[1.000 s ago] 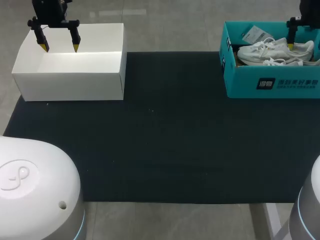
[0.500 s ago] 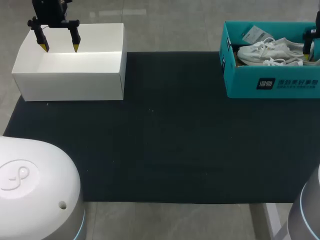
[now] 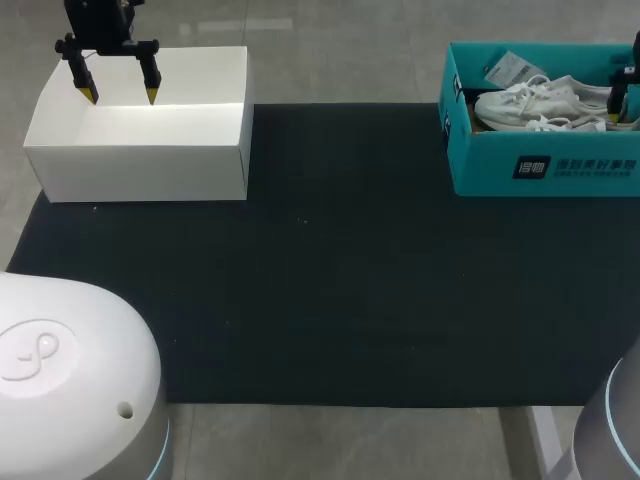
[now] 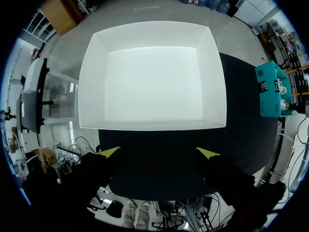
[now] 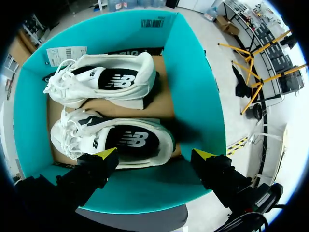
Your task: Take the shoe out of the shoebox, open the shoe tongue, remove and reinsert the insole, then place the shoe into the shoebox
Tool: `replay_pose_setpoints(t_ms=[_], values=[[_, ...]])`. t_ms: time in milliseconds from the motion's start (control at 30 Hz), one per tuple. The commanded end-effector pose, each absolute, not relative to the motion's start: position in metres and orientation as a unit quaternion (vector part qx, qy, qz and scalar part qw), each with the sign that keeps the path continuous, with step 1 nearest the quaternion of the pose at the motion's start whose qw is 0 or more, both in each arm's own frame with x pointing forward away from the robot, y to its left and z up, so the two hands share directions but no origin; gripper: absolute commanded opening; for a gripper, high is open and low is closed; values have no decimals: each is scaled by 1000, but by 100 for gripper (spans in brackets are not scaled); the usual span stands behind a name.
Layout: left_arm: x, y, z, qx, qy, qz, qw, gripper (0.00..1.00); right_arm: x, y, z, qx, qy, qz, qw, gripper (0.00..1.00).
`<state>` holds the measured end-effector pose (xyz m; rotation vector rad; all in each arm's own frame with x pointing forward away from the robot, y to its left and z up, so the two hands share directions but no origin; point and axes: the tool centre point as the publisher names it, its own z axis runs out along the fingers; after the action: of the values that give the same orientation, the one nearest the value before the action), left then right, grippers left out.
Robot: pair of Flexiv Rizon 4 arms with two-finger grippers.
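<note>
Two white sneakers lie side by side on their soles in the open teal shoebox [image 5: 193,82] at the table's far right [image 3: 545,165]. My right gripper [image 5: 154,154] hangs open just above the heel end of the nearer sneaker [image 5: 116,137], touching nothing. The second sneaker [image 5: 104,79] lies beyond it. In the head view only one right finger [image 3: 617,100] shows, over the sneakers [image 3: 540,105]. My left gripper [image 3: 119,96] stands open and empty over the white box [image 3: 140,140] at far left; its yellow tips [image 4: 110,151] hover near that box's [image 4: 91,82] front wall.
A black mat [image 3: 330,260] covers the table between the two boxes. A paper tag [image 5: 65,53] lies in the shoebox's corner past the sneakers' toes. The white box holds nothing. The teal box [image 4: 268,92] shows far off to the left gripper's side.
My right gripper has shifted rightward along the shoebox toward the sneakers' heel end. The left arm has stayed still.
</note>
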<state>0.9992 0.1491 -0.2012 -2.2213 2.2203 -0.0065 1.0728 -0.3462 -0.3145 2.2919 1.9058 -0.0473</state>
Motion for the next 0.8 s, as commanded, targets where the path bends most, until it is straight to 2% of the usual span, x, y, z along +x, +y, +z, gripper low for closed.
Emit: replay_pose_setpoints(t_ms=[33,533,600,633,667,800], values=[[999,149,-201,-707,707,-1,0,100,1075,-349,-326,765,639,-14,81,100],[999,149,-201,-707,707,-1,0,100,1078,-352,-365,770,636,-26,51,100],[999,149,-201,-707,707,-1,0,100,1078,-353,-366,773,632,-33,48,84],[999,149,-201,-707,707,-1,0,100,1078,-354,-370,775,630,-35,46,69],[999,149,-201,-707,707,-1,0,100,1078,-355,-371,776,628,-36,45,46],[999,149,-201,-707,707,-1,0,100,1074,-358,-374,782,620,-47,39,21]])
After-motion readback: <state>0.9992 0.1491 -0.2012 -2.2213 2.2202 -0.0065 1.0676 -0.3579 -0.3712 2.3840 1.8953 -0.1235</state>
